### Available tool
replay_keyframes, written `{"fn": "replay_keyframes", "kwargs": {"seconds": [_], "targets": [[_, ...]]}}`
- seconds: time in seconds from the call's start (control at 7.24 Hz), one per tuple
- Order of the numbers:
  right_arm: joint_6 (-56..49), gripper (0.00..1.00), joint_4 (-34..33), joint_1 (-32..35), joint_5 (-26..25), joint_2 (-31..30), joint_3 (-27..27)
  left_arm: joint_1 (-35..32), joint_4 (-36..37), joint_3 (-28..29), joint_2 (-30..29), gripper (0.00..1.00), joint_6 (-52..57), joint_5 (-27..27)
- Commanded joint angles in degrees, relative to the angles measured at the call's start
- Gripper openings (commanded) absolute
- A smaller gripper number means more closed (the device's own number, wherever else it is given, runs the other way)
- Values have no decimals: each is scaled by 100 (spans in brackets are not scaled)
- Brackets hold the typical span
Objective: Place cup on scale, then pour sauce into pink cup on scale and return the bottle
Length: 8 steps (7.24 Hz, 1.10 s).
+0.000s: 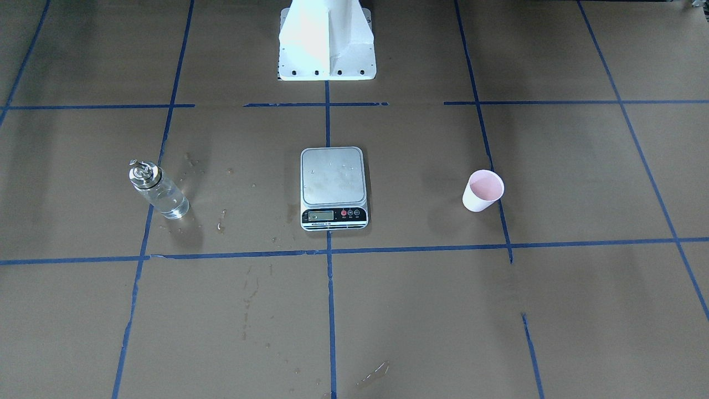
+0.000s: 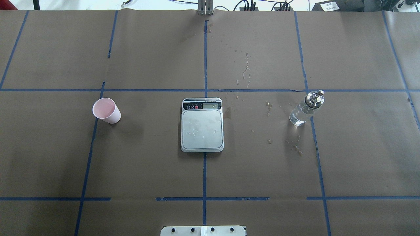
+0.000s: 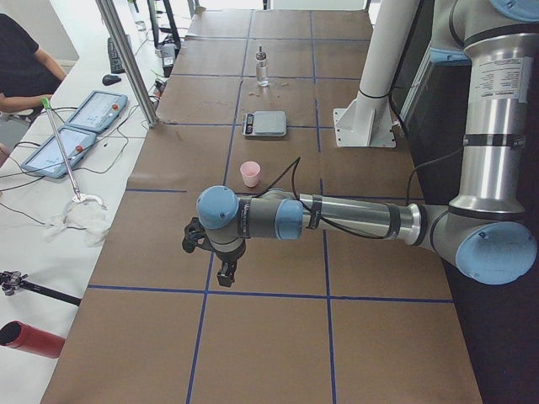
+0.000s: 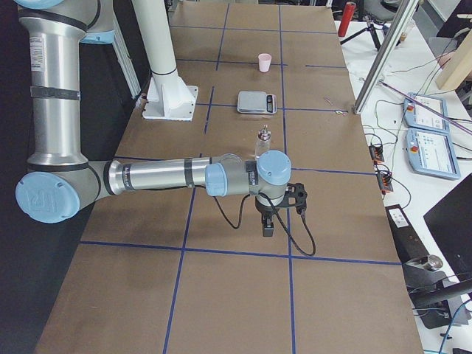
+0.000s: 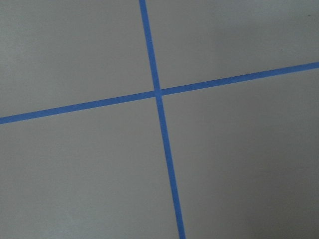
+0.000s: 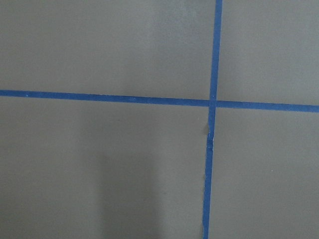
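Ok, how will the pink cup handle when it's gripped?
The cup looks empty and thin-walled, so probably light and easily crushed. It stands upright on a base narrower than its rim, so a sideways nudge could tip it.

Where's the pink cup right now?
In the overhead view the cup stands upright on the table on the robot's left, well clear of the scale, beside a blue tape line.

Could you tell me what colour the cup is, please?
The cup is pale pink; overhead exterior view shows it best.
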Motion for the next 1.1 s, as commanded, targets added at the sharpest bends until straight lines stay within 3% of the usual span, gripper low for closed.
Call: {"fn": "replay_keyframes", "kwargs": {"seconds": [0.0, 0.14, 0.55, 0.69, 0.83, 0.97], "targets": [[92, 100, 4, -3, 12, 152, -129, -21, -20, -225, 27, 100, -19, -50], [92, 100, 4, -3, 12, 135, -130, 22, 93, -601, 44, 100, -28, -51], [83, 100, 13, -12, 4, 161, -121, 75, 42, -813, 53, 100, -20, -112], [74, 100, 13, -12, 3, 179, -190, 84, 42, -754, 53, 100, -20, -312], [57, 100, 239, -82, 3, 161, -226, 180, 16, -815, 36, 100, -176, -976], [57, 100, 624, -91, 21, 100, -452, 511, -150, -1076, 27, 100, -804, -1017]]}}
